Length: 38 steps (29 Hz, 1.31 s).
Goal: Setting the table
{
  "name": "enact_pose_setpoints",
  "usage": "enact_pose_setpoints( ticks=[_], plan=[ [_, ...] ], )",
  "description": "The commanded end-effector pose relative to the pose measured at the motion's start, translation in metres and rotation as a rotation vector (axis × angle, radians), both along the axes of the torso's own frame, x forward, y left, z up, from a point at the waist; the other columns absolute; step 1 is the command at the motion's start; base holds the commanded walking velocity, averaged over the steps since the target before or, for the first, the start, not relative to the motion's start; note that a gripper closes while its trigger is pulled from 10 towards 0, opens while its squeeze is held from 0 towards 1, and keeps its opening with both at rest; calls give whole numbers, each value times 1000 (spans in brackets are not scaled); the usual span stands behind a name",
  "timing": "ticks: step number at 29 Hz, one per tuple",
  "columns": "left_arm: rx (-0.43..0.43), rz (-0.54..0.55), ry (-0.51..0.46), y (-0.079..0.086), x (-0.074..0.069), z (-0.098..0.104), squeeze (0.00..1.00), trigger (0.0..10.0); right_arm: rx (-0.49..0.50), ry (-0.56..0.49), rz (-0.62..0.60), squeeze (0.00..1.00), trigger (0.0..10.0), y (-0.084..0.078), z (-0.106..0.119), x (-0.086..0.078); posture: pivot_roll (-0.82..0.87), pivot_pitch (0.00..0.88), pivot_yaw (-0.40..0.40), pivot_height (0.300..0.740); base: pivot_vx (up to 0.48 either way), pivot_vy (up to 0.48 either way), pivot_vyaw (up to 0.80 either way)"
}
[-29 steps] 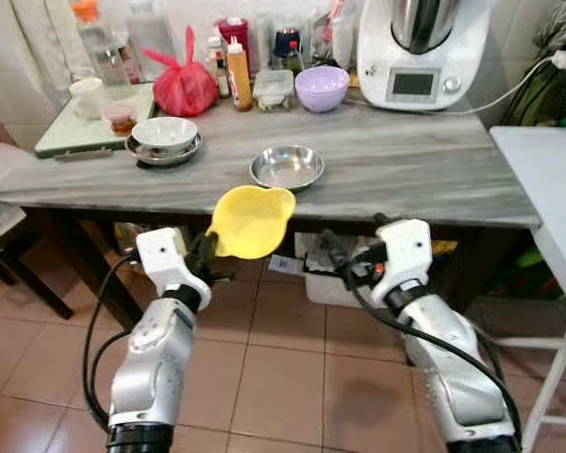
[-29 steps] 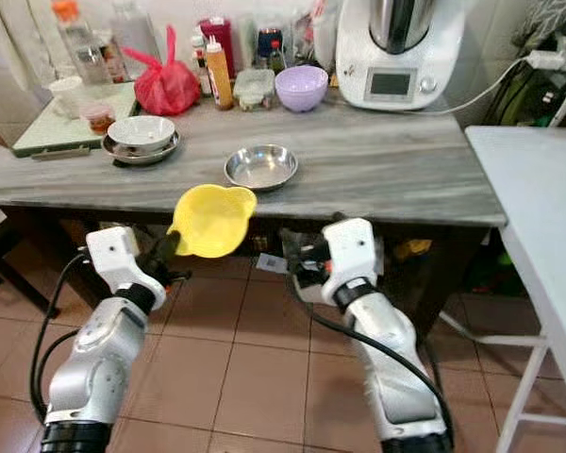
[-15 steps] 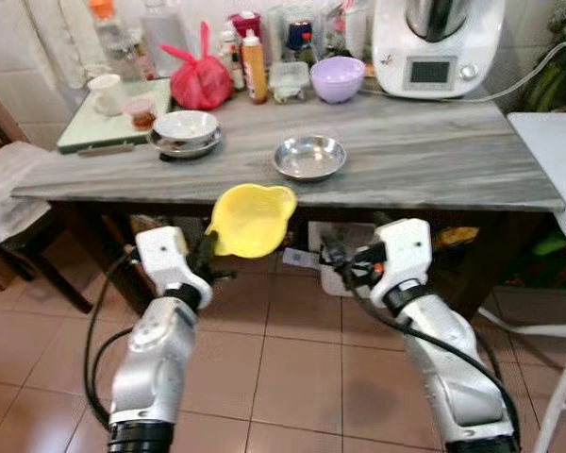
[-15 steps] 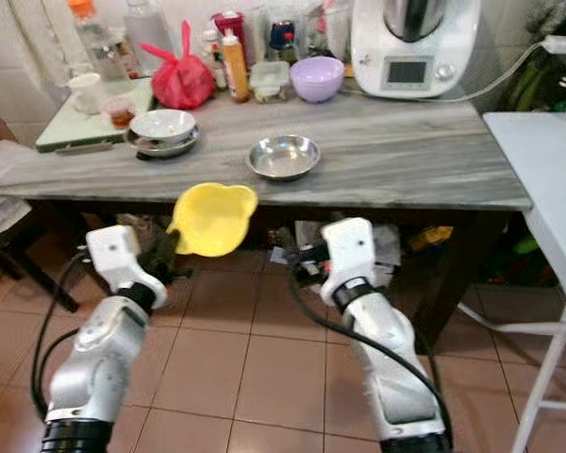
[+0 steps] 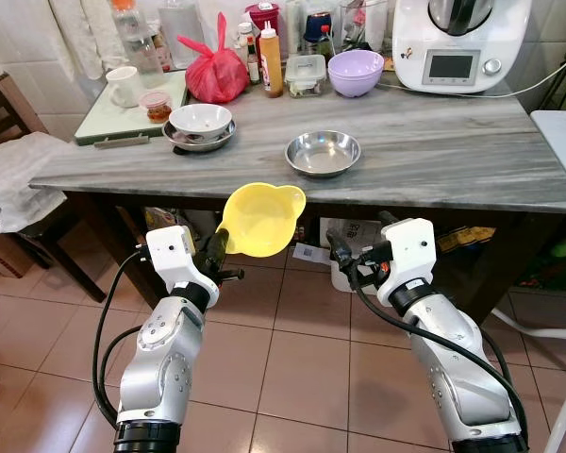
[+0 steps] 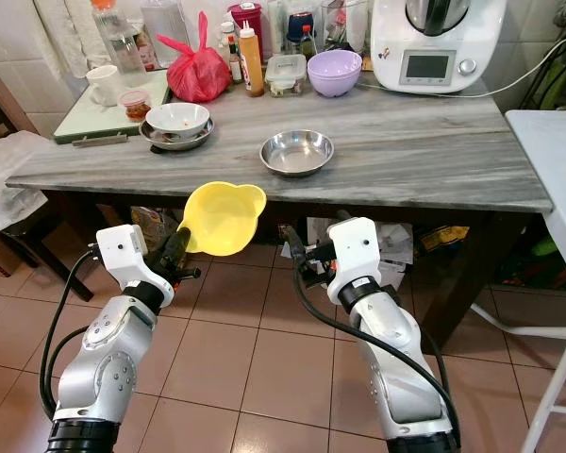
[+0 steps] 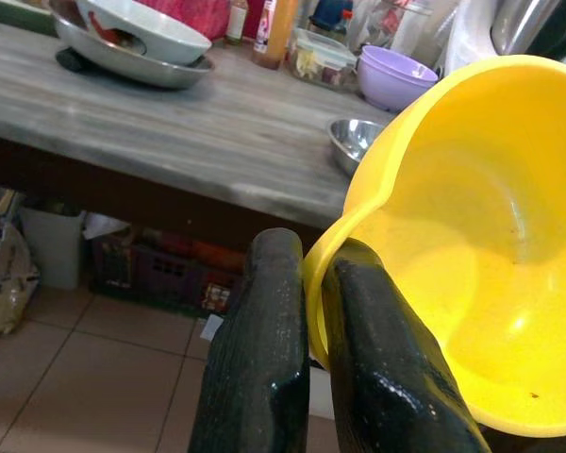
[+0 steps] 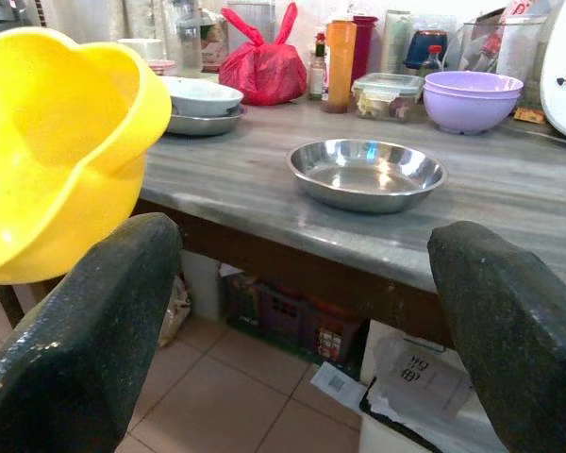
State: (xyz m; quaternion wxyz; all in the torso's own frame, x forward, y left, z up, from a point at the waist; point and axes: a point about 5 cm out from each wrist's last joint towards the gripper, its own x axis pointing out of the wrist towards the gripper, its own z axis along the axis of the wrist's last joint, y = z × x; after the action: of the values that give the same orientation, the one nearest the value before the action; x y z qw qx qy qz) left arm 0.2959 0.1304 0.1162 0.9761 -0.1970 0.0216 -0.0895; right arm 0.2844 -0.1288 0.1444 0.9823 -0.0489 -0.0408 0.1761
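Compared with a second ago the robot stands about as far from the table, while the left gripper [image 5: 219,251] still pinches the rim of the yellow bowl [image 5: 261,219] just as before. The bowl sits tilted above the fingertips, in front of the table edge: glossy plastic with a pouring lip. The right gripper [image 6: 293,247] hangs beside it, fingers spread wide apart and empty. Beyond, on the grey table [image 5: 453,160], stands a steel dish [image 5: 323,153].
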Motion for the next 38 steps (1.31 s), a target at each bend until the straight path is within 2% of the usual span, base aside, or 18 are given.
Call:
enact_pose_setpoints(
  ticks=[1, 12, 13, 18, 20, 27, 38],
  plan=[
    [11, 5, -25, 4, 0, 6, 0, 10000, 4, -19, -12, 0, 10000, -1, 3, 0, -150, 40, 119, 740, 337, 0, 0],
    [14, -8, -22, 3, -1, 5, 0, 10000, 7, -22, -23, 0, 10000, -1, 3, 0, -146, 39, 121, 740, 355, 0, 0],
    [19, -8, -26, 3, -2, 7, 0, 10000, 3, -31, -59, 0, 10000, -7, 5, -2, -145, 41, 120, 740, 394, 0, 0],
    [27, -3, -32, 7, -4, 8, 0, 10000, 0, -45, -103, 0, 10000, -14, 9, -8, -145, 41, 121, 740, 391, 0, 0],
    [40, 3, -34, 11, -10, 9, 0, 10000, -24, -55, -163, 0, 10000, -25, 10, -17, -150, 44, 125, 740, 394, 0, 0],
    [47, 6, -21, 14, -18, 5, 0, 10000, -48, -48, -224, 0, 10000, -39, 8, -26, -160, 52, 129, 740, 395, 0, 0],
    [52, -9, -31, 10, -18, 10, 0, 10000, -56, -55, -222, 0, 10000, -36, 12, -28, -173, 59, 130, 740, 394, 0, 0]
  ],
)
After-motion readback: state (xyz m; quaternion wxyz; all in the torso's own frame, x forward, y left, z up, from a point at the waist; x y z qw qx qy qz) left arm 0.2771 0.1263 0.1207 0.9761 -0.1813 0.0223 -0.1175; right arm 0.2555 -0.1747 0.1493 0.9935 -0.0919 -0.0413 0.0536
